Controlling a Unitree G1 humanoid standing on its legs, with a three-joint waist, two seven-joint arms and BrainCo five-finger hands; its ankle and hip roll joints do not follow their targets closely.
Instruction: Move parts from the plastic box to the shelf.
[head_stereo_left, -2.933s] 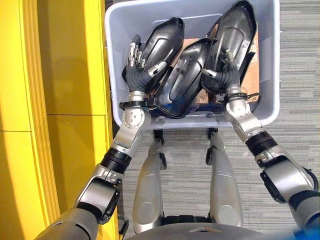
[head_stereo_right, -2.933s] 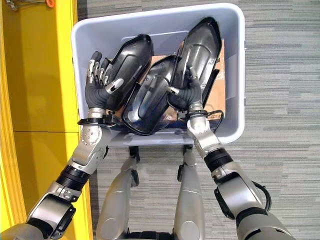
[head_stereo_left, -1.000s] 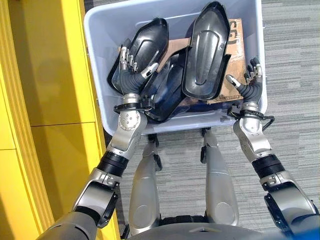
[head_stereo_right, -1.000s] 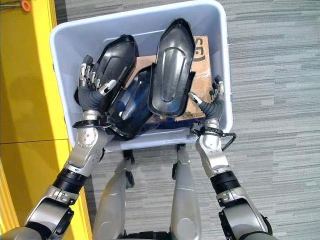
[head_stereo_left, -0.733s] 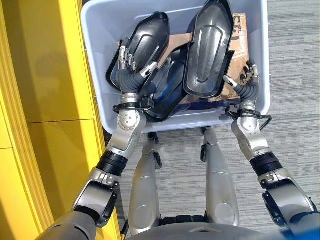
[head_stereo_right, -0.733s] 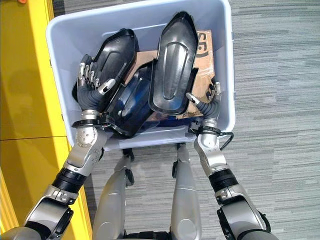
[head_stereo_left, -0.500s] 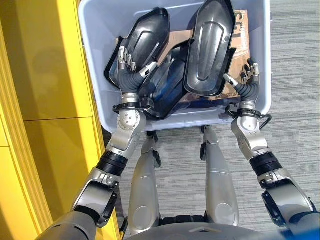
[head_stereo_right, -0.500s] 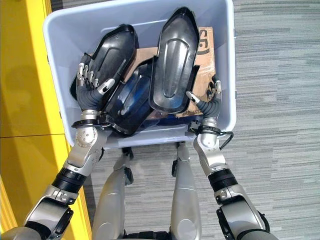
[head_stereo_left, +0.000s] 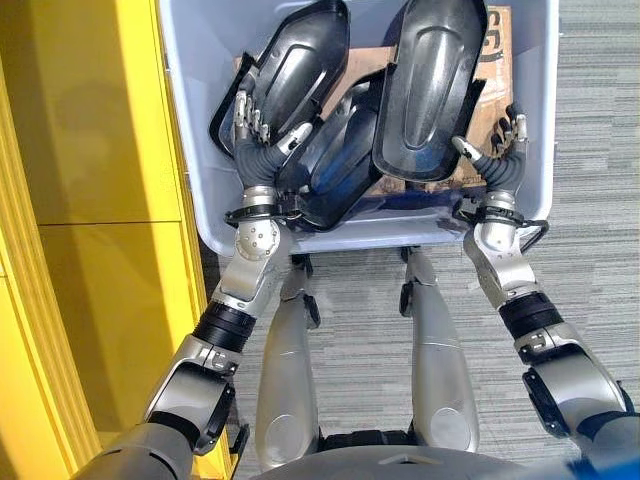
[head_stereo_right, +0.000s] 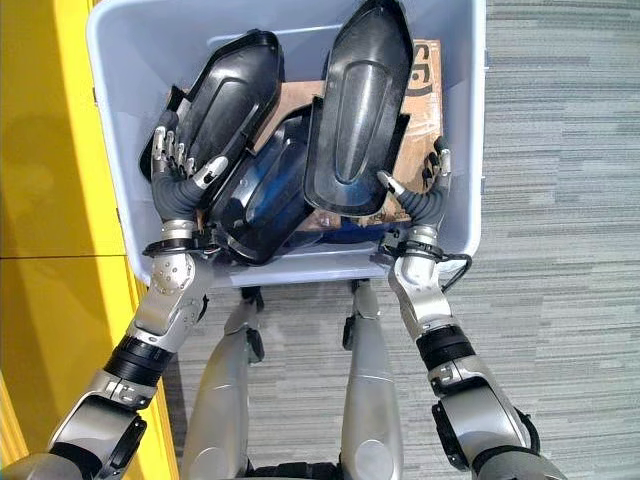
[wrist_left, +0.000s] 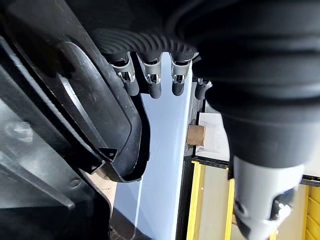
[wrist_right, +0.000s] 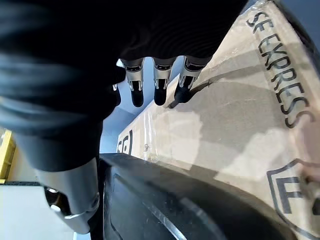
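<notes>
We're over the box (head_stereo_left: 200, 190), pale blue plastic on grey carpet, with the yellow shelf (head_stereo_left: 90, 200) running along our left. Inside we count three black moulded parts lying on a cardboard sheet (head_stereo_right: 425, 75): the right part (head_stereo_left: 430, 90) propped up tall, the left part (head_stereo_left: 295, 75) leaning beside it, and the middle part (head_stereo_right: 265, 200) lying lower between them. They look like stiff, glossy shells, probably light but slippery, so we'd take each by its rim, one hand on either edge. Our left hand (head_stereo_left: 262, 140) lies against the near end of the left part, fingers (wrist_left: 150, 87) only loosely bent, gripping nothing. Our right hand (head_stereo_right: 425, 200) sits just beside the right part's near edge, over the cardboard, fingers (wrist_right: 159, 92) relaxed and holding nothing. All three parts are in the box.
</notes>
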